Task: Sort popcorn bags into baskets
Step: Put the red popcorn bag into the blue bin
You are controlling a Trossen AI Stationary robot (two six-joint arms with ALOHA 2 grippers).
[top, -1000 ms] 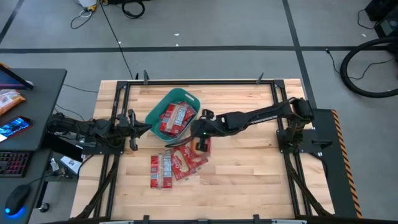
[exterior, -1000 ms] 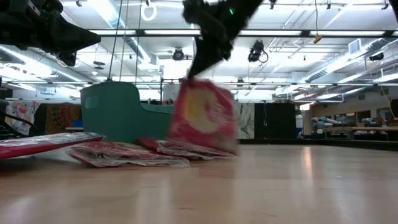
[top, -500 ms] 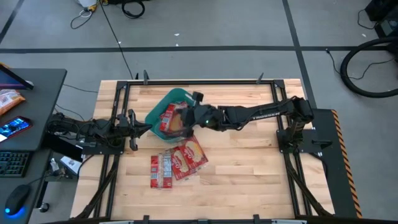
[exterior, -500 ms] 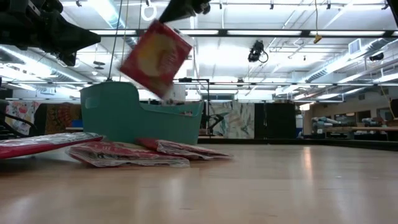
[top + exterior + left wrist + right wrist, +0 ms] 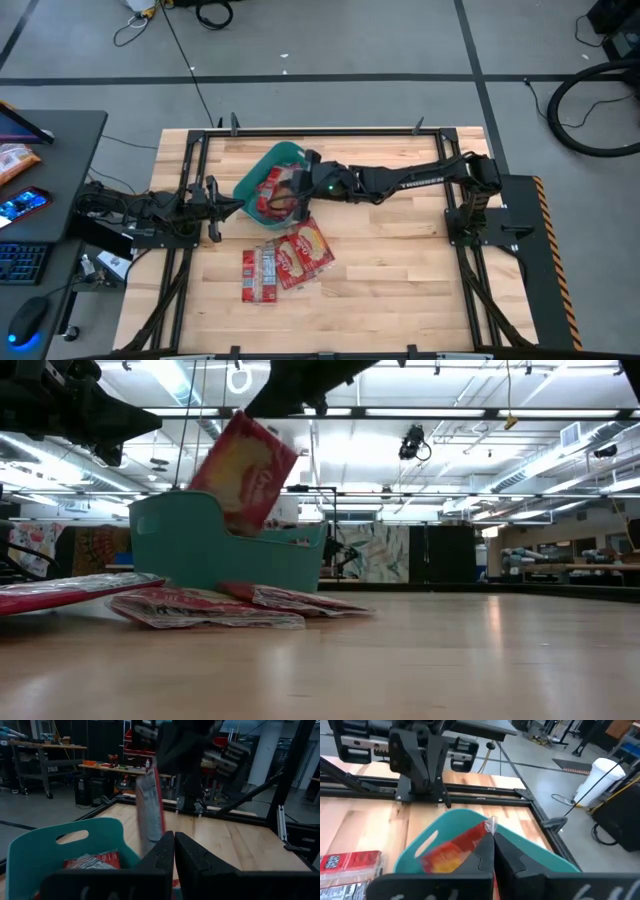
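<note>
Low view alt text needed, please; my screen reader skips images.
The right gripper holds a red popcorn bag tilted over the teal basket. More bags lie flat on the wooden table in front of the basket.

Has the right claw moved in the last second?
Yes. The right claw, shut on a popcorn bag, went from above the loose bags on the table to over the teal basket.

A dark desk (image 5: pixel 60 150) fills the left edge of the high view, carrying a phone (image 5: pixel 22 205) with a lit screen, a keyboard (image 5: pixel 18 263) and a mouse (image 5: pixel 26 322). Black cable (image 5: pixel 590 105) coils on the grey floor (image 5: pixel 330 40) at upper right.
</note>
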